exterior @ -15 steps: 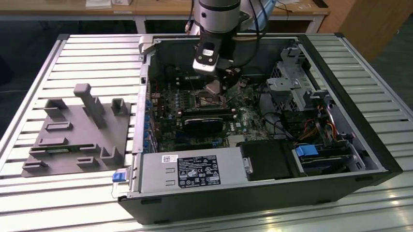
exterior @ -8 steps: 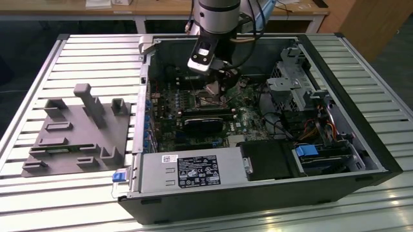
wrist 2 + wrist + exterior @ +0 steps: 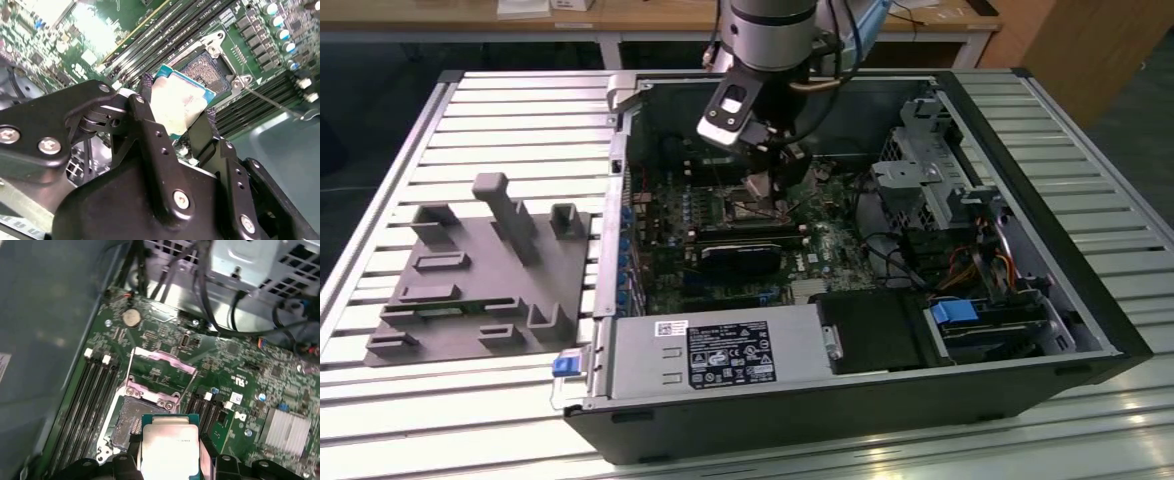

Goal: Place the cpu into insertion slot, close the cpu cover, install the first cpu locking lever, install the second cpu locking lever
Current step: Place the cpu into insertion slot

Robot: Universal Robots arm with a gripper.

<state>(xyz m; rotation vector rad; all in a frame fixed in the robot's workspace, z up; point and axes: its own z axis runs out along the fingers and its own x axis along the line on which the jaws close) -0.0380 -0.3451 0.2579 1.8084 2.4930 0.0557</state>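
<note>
Your pincer (image 3: 178,97) is drawn in on the cpu (image 3: 182,105), its two black fingers (image 3: 146,82) pressing opposite edges of the chip, whose silvery top faces the camera; the chip hangs just above the insertion slot (image 3: 212,67), overlapping one side of it and not seated, so I judge the first step under way but not finished; the slot's dark centre lies bare; in the first wrist view the cpu cover (image 3: 161,365) stands swung open beyond the slot from the pincer, so closing it is left to do; a thin locking lever (image 3: 272,101) juts free beside the slot, and I judge neither lever fastened; in the exterior view the work sits at the far middle of the open computer case (image 3: 761,420); a grey fixture tray (image 3: 467,290) rests on the slatted table (image 3: 494,100) at the exterior view's left.
</note>
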